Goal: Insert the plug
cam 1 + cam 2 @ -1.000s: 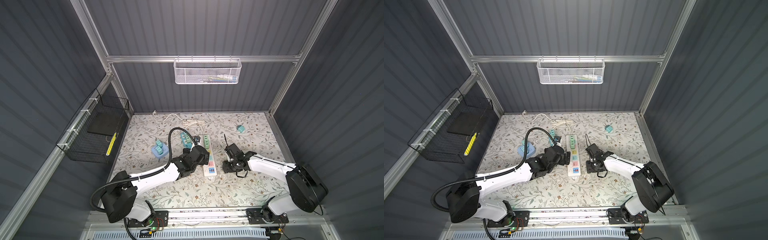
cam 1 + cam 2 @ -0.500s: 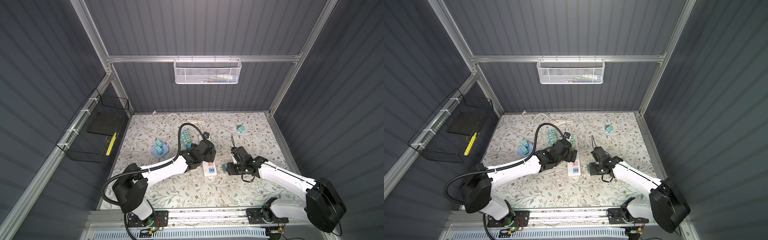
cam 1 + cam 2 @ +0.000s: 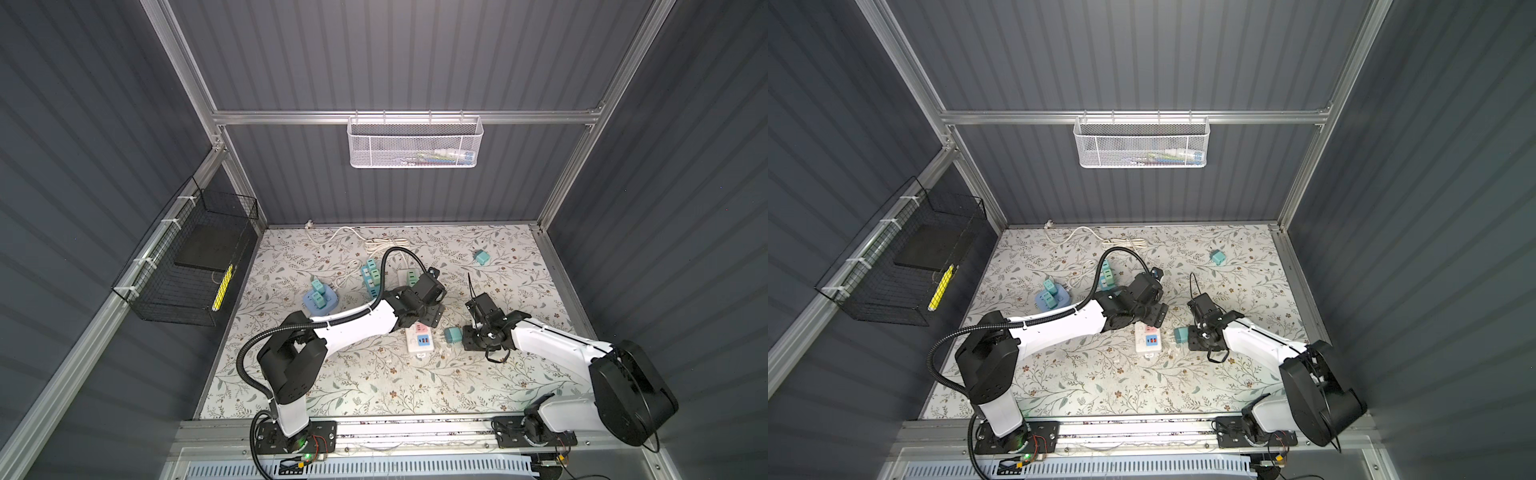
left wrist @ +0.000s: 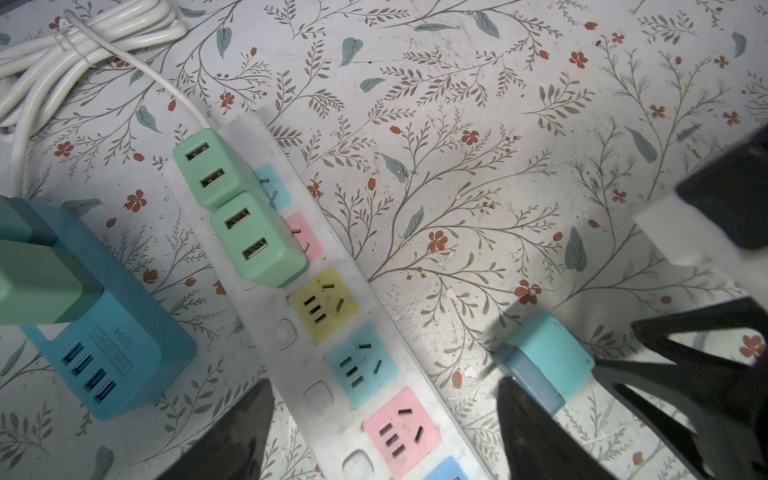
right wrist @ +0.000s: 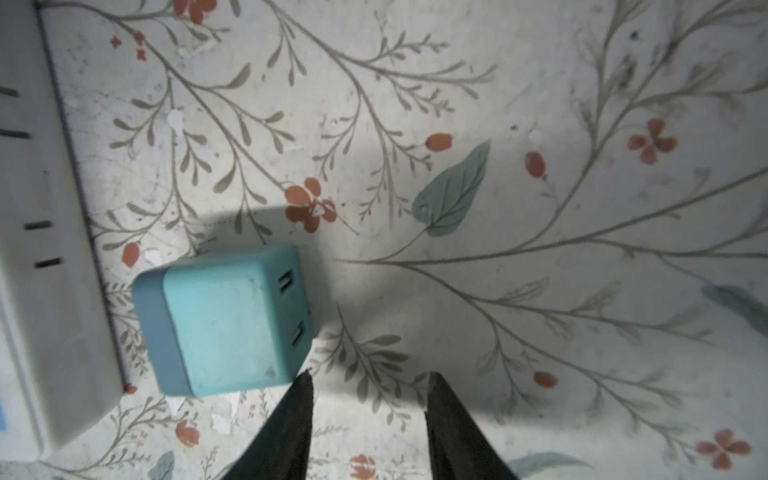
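Nearest the arm bases, the right gripper [image 3: 466, 337] [image 3: 1192, 337] sits low over the mat [image 3: 374, 374]. The blue plug [image 3: 453, 335] [image 3: 1180, 335] lies on its side just off the gripper's tip. Both top views leave its fingers unclear. The right wrist view shows them: the right gripper [image 5: 368, 378] has a narrow gap with only mat in it. The plug [image 5: 232, 320] lies outside that gap, at one fingertip; whether they touch I cannot tell. This view also shows the plug's two slots and the strip [image 5: 41, 291] just beside it.

The left gripper [image 3: 432, 318] [image 3: 1152, 316] hangs over the strip [image 3: 419, 341] [image 3: 1148, 341], and the top views hide its fingers under the wrist. In the left wrist view the left gripper [image 4: 384, 386] is spread wide and holds nothing. The strip [image 4: 291, 332] runs between its fingers, and the plug [image 4: 544, 357] lies beside one of them. This view shows the free yellow socket [image 4: 324, 303], blue socket [image 4: 361, 365] and pink socket [image 4: 401, 432], with two green chargers [image 4: 257, 241] plugged in beyond them.

Farther off, the top views show a spare plug [image 3: 482, 257] [image 3: 1217, 257], the coiled cord [image 3: 384, 245] and a white basket [image 3: 415, 143] on the back wall.
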Tool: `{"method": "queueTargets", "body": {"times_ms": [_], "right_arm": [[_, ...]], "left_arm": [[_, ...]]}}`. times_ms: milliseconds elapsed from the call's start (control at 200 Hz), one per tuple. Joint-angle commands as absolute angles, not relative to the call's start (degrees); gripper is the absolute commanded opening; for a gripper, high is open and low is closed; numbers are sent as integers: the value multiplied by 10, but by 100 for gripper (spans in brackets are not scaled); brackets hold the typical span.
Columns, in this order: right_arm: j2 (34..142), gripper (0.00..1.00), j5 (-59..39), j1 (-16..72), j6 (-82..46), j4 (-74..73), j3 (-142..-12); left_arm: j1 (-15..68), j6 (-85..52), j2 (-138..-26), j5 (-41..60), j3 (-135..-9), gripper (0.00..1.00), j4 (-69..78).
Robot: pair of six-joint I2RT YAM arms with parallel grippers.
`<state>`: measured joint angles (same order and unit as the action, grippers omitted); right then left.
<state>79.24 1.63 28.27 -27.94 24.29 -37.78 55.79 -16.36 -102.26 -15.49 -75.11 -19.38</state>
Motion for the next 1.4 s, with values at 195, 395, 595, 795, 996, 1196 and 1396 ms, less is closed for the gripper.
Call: {"method": "queueTargets", "body": {"times_ms": [195, 395, 595, 795, 996, 1196, 1396], "right_arm": [[792, 51, -19, 241, -268, 193, -405], [700, 59, 48, 205, -303, 198, -369], [589, 67, 105, 161, -337, 189, -324], [521, 76, 164, 149, -347, 183, -291], [497, 77, 153, 147, -347, 174, -282], [504, 77, 133, 146, -341, 168, -283], [505, 77, 116, 146, -337, 164, -286]], "left_arm": [[599, -110, -1066, -156, -820, 84, -254], [631, -127, -1123, -159, -881, 81, -313], [642, -176, -1171, -133, -918, 76, -346], [648, -177, -1218, -112, -962, 75, -371], [649, -190, -1248, -142, -967, 70, -366], [649, -188, -1247, -156, -952, 59, -342], [649, -171, -1252, -138, -949, 56, -326]]}}
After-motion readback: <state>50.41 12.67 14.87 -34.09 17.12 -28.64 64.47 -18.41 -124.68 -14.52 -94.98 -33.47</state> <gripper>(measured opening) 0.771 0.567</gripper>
